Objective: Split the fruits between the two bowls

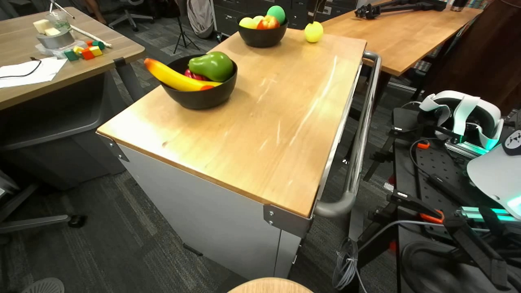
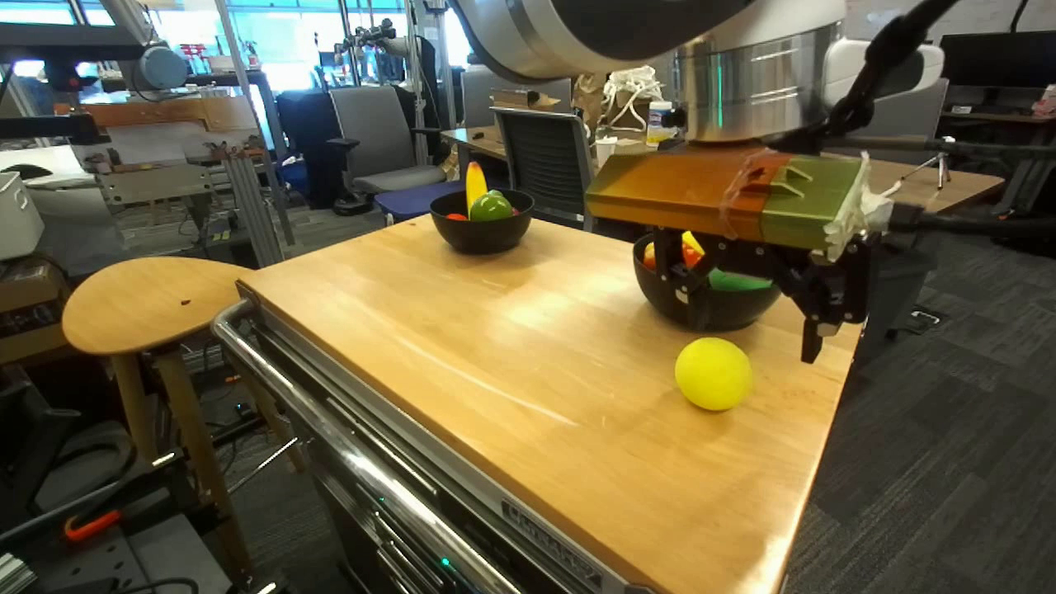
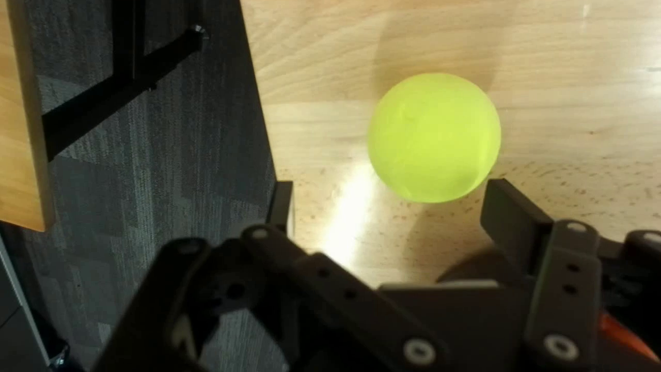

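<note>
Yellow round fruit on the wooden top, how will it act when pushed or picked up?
The yellow round fruit would probably roll when pushed, being nearly spherical on a flat wooden top. Since it looks smooth, it might slip in the gripper.

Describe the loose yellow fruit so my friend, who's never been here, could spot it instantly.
Find the wooden-topped cabinet with a metal rail. There, go to the black bowl without the banana; beside it, not touching, sits a smooth round yellow fruit. That bowl holds yellow pieces too, but of the fruit in view, only this one rests on the cabinet itself.
</note>
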Action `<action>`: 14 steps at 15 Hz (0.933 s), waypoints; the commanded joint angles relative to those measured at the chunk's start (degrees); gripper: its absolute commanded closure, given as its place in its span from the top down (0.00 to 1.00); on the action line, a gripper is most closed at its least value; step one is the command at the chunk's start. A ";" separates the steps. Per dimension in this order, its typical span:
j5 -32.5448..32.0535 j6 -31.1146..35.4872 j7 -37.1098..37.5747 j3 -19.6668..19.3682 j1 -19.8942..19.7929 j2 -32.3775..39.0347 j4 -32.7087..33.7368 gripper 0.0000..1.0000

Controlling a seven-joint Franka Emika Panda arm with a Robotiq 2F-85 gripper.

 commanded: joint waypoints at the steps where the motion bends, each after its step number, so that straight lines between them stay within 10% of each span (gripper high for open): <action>1: 3.49 -2.91 -2.79 1.49 -1.31 -3.62 -0.76 1.00; 14: 3.93 -2.00 -2.11 1.84 -1.15 2.00 0.23 0.91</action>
